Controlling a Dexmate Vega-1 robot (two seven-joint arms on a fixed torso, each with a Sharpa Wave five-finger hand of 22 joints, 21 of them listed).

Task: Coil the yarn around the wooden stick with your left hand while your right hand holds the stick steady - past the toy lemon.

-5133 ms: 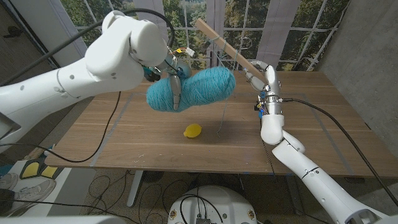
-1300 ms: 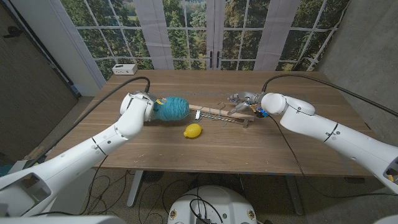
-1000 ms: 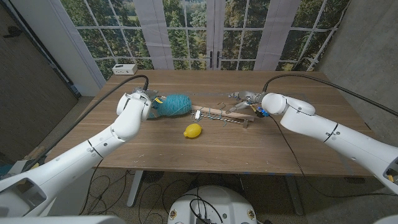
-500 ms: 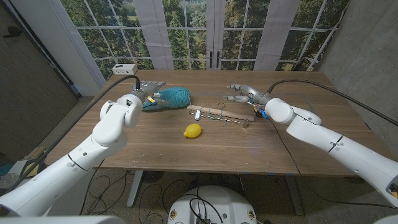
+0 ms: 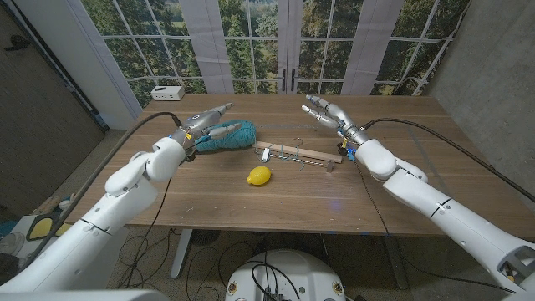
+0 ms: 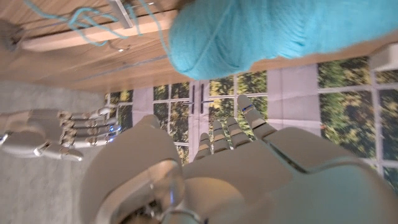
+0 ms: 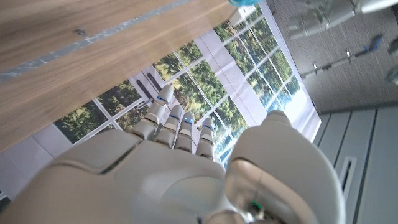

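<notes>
Both my hands have let go and moved away, left hand (image 5: 203, 122) and right hand (image 5: 324, 112) spread wide and empty, leaving the yarn (image 5: 231, 135) and stick (image 5: 298, 155) lying beyond the lemon (image 5: 260, 175), so I'd withdraw gently without snagging loose strands.

Both arms wear smooth white rounded shells, black cables trailing along them; the left hand (image 5: 203, 125) and right hand (image 5: 327, 114) are silvery grey metal.

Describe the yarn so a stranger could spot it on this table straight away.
Start at the long wooden table and go to its far left part, just past the small yellow toy lemon. The fuzzy teal yarn ball lies there, left of the wooden stick; it is the only soft blue thing.
</notes>
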